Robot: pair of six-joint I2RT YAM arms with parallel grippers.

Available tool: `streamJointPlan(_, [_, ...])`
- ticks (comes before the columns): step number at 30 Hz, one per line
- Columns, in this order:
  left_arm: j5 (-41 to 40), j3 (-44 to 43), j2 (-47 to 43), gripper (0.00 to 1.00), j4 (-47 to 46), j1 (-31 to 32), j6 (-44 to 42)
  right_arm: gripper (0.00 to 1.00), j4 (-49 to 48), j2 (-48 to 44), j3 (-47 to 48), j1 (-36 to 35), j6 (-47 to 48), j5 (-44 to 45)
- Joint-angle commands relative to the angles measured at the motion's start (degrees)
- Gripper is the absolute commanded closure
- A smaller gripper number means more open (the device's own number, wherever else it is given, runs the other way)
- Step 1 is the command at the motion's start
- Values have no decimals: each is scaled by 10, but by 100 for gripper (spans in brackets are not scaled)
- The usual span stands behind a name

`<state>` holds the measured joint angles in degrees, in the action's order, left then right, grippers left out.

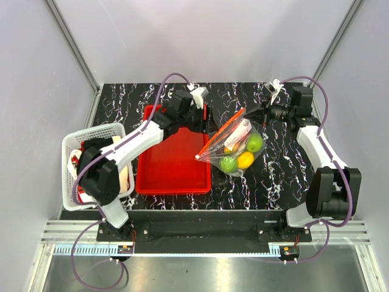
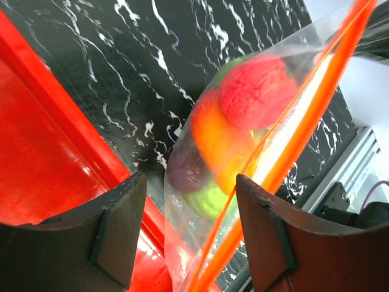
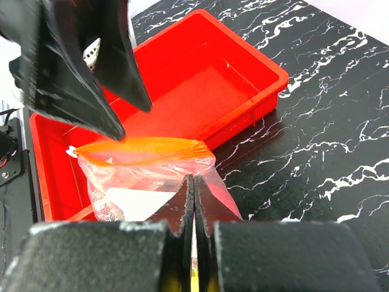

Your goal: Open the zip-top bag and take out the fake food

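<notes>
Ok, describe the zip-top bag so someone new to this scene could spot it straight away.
On the black marbled table, find the big red tray left of centre. Just off its right edge is the zip-top bag. It alone is see-through, with an orange-red strip along its mouth and colourful fake food inside.

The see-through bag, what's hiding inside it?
In the zip-top bag: a green fruit, another green one, a yellow one, a red one, an orange one, a dark piece. Anything under them is covered.
</notes>
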<state>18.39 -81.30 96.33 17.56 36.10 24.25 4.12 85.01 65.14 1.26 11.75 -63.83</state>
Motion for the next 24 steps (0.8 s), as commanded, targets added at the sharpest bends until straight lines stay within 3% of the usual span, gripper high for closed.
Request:
streamJointPlan(1, [62, -18, 31, 40, -50, 2, 13, 100, -10, -16, 8, 1, -8, 7])
streamJointPlan(6, [103, -22, 42, 48, -55, 5, 24, 100, -10, -17, 8, 0, -21, 16])
streamJointPlan(8, [102, -23, 45, 60, -53, 8, 20, 100, -10, -16, 9, -2, -31, 27])
streamJointPlan(11, [104, -30, 55, 86, -46, 8, 32, 100, 5, -19, 18, -6, -61, 47])
streamJointPlan(12, [110, -35, 57, 87, -46, 8, 35, 100, 11, -23, 17, -7, -61, 47])
streamJointPlan(13, [115, -36, 57, 84, -46, 9, 41, 100, 12, -27, 13, -9, -60, 53])
streamJointPlan(15, [104, -27, 47, 61, -46, 10, 43, 100, 13, -39, 8, -9, -56, 65])
streamJointPlan(17, [81, -21, 33, 50, -47, 10, 41, 100, 20, -41, 11, -9, -54, 68])
streamJointPlan(24, [41, -25, -10, 37, -30, -4, 19, 100, 24, -35, 14, -9, -50, 51])
